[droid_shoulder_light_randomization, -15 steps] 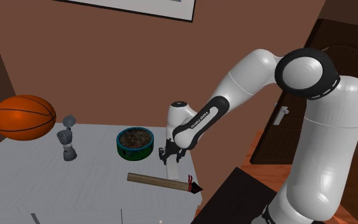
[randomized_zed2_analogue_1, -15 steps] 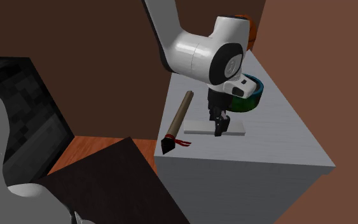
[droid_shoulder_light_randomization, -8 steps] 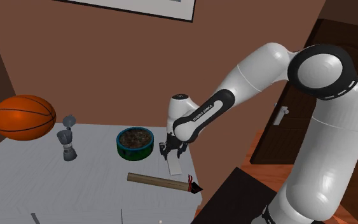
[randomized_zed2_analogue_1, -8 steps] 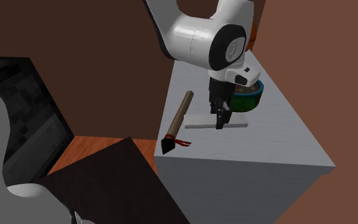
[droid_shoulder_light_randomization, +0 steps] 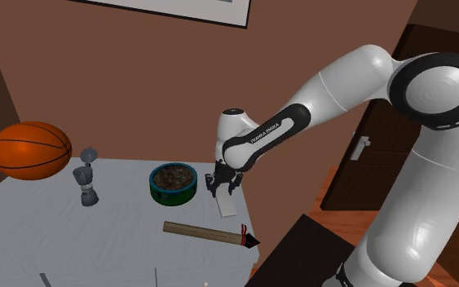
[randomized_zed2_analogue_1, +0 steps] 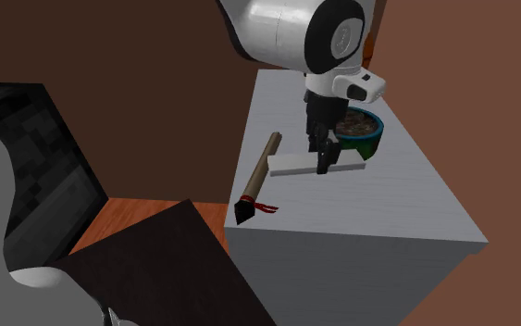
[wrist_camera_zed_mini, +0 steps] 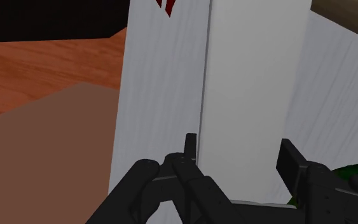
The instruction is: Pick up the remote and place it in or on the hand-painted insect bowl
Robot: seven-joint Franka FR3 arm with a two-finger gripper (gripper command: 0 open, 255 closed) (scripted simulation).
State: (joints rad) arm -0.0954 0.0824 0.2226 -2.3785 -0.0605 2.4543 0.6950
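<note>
Tool (randomized_zed2_analogue_1: 323, 167) clamped on white slab remote (randomized_zed2_analogue_1: 286, 167), just beside green-rimmed bowl (randomized_zed2_analogue_1: 367, 141), grey table (randomized_zed2_analogue_1: 388, 208)

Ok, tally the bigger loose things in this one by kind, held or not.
Basketball: 1
Grey figure: 1
Bowl: 1
White remote: 1
Wooden stick with a black tip: 1
Total: 5

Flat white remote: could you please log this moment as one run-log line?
black gripper: shut on flat white remote | green-and-blue round bowl: beside gripper, remote not yet in it | brown-handled brush: lying on grey table
</note>
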